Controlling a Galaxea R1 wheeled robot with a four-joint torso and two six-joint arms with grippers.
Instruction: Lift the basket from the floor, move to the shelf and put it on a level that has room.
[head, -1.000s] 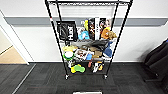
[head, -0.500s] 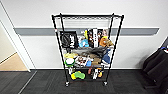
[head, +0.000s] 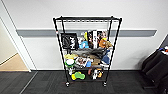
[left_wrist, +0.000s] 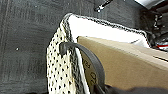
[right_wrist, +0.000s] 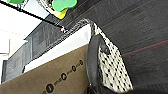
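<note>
With each pincer gripping the basket's edge, keep the basket (left_wrist: 60, 72) level approaching the shelf (head: 86, 50) at twelve o'clock.

Even, bright indoor light washes the white wall (head: 140, 15) behind the shelf (head: 87, 50); all views are soft and blurred. The basket (left_wrist: 58, 72) lining glares white in the wrist views.
</note>
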